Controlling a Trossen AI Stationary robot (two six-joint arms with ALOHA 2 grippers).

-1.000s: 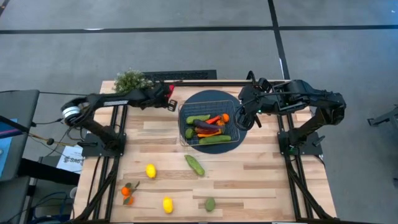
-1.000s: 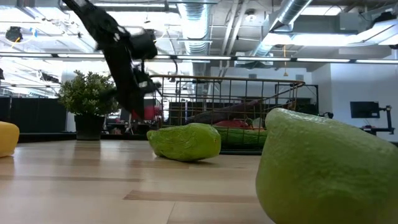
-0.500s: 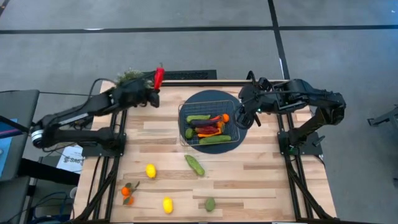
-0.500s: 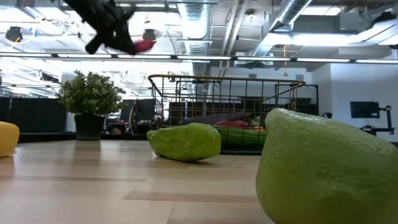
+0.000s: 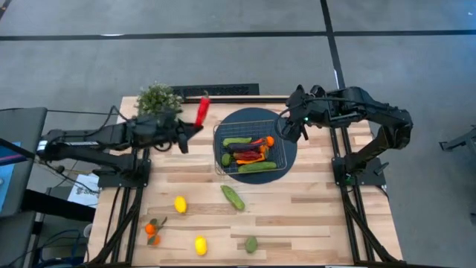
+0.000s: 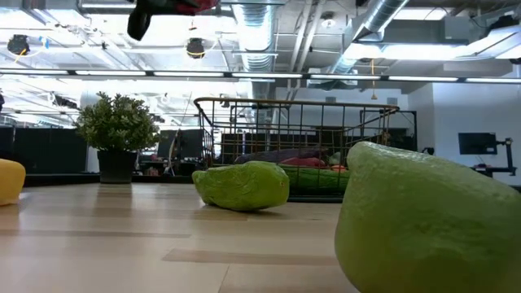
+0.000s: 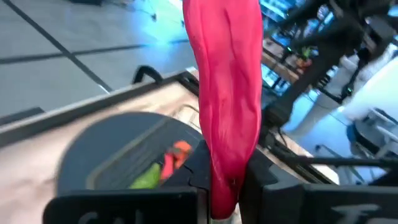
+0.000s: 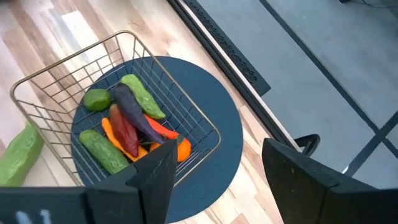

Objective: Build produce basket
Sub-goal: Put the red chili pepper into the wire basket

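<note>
My left gripper (image 5: 194, 125) is high above the table, left of the basket, shut on a long red pepper (image 5: 201, 109). It shows at the top of the low view (image 6: 167, 6). The wire basket (image 5: 217, 141) stands on a round dark blue mat and holds cucumbers, a lime, an eggplant (image 8: 134, 112), a red pepper and a carrot. My right gripper (image 5: 286, 131) hovers open over the basket's right side, touching nothing. A cucumber (image 5: 233, 197), two lemons (image 5: 180, 204), a lime (image 5: 251, 244) and small oranges (image 5: 152, 231) lie on the near half of the table. My left gripper pinches the red pepper by one end (image 7: 225, 177) between its two fingers (image 7: 198, 180). The rest of the pepper (image 7: 227, 87) sticks out straight beyond the fingertips, along the fingers. The pepper is lifted clear of the table and points toward the far right.
A bushy potted plant (image 5: 158, 97) stands at the far left corner, close behind my left arm. The blue mat (image 5: 286, 160) reaches past the basket on the right. In the low view the lime (image 6: 431, 220) and the cucumber (image 6: 242, 185) block much of the basket.
My left gripper has risen steadily with the red pepper from low beside the plant to high above the table, and has tipped so the pepper now points outward instead of hanging down. It then swung a little toward the near edge. My right gripper shifted slightly toward the far edge.
</note>
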